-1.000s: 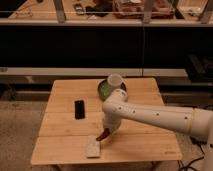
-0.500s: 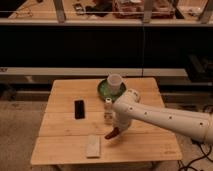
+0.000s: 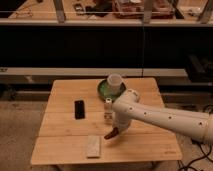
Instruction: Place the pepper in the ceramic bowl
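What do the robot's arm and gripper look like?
The arm is white, made of smooth, rounded tubular segments with a bulbous joint. The gripper, low over the front half of the wooden table, looks darker than the arm. Small dark dots but no cables can be made out on the arm.

**Clearance over the table (image 3: 62, 125).** The gripper (image 3: 113, 131), closed on the pepper (image 3: 108, 135), hangs over the front middle, near the pale block (image 3: 93, 146) on its left. A small pale upright item (image 3: 108, 111) stands between gripper and ceramic bowl (image 3: 104, 93). A white cup (image 3: 115, 81) takes up the bowl's far part. The black slab (image 3: 79, 109) lies apart to the left. The left boards lie open. The arm (image 3: 160, 117) spans the right side.
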### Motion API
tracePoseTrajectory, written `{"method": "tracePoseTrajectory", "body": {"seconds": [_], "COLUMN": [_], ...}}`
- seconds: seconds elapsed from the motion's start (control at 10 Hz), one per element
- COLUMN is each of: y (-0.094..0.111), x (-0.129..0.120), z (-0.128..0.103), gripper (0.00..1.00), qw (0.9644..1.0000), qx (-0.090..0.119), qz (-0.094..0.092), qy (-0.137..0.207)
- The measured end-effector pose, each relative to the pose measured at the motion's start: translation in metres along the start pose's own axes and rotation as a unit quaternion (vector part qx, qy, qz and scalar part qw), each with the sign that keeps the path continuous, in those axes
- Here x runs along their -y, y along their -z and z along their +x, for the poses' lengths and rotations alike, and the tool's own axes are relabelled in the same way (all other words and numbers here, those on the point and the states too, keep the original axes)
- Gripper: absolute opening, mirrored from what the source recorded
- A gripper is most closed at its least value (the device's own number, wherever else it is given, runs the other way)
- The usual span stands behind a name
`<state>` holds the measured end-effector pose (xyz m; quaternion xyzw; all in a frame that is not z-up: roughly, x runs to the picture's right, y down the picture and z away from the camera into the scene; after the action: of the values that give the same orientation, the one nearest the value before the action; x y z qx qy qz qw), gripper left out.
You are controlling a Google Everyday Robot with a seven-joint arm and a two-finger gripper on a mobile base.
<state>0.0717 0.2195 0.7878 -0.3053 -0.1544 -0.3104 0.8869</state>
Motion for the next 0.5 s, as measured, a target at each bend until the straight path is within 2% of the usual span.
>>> {"method": "tracePoseTrajectory", "body": {"seconds": [0.1,0.2,0.3,0.4,0.5], "y": [0.001,0.004,0.026,0.043,0.069], "x": [0.001,-0.001,-0.007,-0.011,-0.015], "z": [0.003,0.013,0.056,0.08,0.111], "gripper": [0.0,0.0,0.0,0.0,0.0], "qw": [1.0,0.9997,0.9949,0.9895,0.9786], "qx": [-0.004,-0.021,-0.085,-0.122,-0.173], "qz": [-0.001,-0.009,-0.029,-0.036,-0.048], "qy": [-0.004,-0.012,-0.047,-0.069,-0.1]}}
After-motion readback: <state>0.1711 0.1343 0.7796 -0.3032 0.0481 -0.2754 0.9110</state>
